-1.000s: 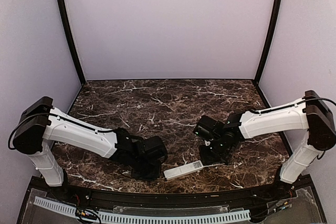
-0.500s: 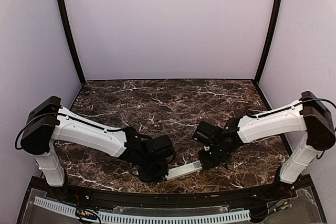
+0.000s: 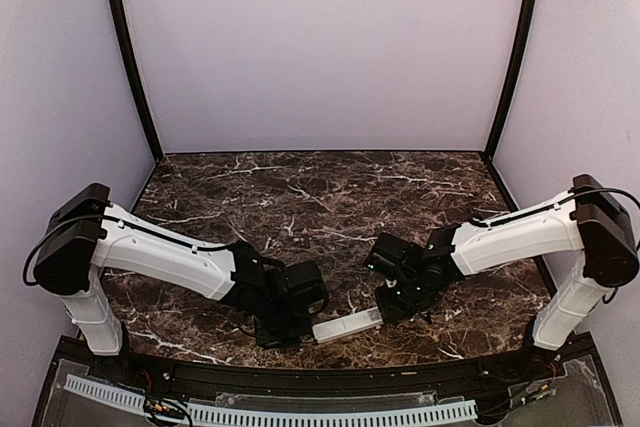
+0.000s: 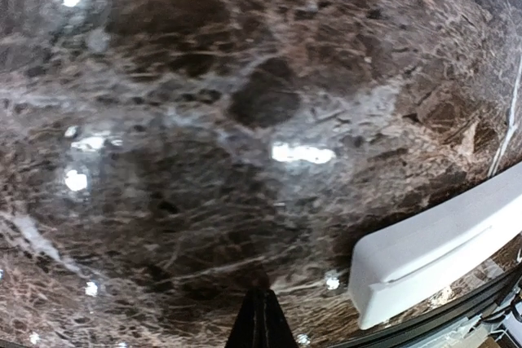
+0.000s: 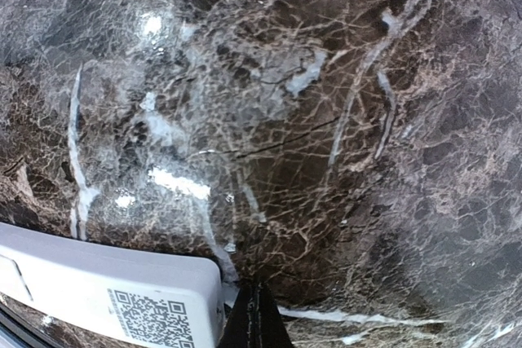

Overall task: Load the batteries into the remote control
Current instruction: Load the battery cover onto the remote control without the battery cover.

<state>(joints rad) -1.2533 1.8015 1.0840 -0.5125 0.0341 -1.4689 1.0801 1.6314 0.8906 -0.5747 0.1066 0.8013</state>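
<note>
The remote control point(image 3: 346, 326) is a slim white bar lying back side up near the table's front edge, between the two arms. Its plain end point(image 4: 440, 254) shows at the lower right of the left wrist view. Its other end, with a QR-code label point(image 5: 114, 291), fills the lower left of the right wrist view. My left gripper point(image 4: 261, 315) is shut and empty, its tip just left of the remote's end. My right gripper point(image 5: 256, 313) is shut too, its tip right beside the labelled end. No batteries are in view.
The dark marble tabletop point(image 3: 320, 207) is enclosed by pale walls and black corner posts. A black rail with a white perforated strip point(image 3: 270, 412) runs along the front edge, close in front of the remote.
The left arm swung right toward the remote's left end, then eased back a little. The right gripper closed in on the remote's right end. The remote shifted slightly.
</note>
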